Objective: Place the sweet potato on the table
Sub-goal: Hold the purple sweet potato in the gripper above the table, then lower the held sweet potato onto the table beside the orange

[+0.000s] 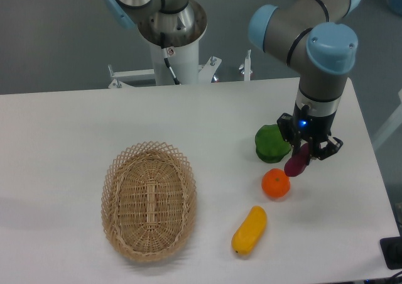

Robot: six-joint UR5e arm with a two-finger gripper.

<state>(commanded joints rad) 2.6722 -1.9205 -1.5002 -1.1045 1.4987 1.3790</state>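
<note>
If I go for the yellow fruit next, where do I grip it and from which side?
Grip the yellow fruit across its narrow middle, coming straight down from above. It lies flat on the table, long axis diagonal, so turn the fingers crosswise. Both flanks look clear.

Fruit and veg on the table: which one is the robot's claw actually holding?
The sweet potato, the small dark purple one, is pinched in the gripper. The green vegetable, orange and yellow fruit lie free on the table.
</note>
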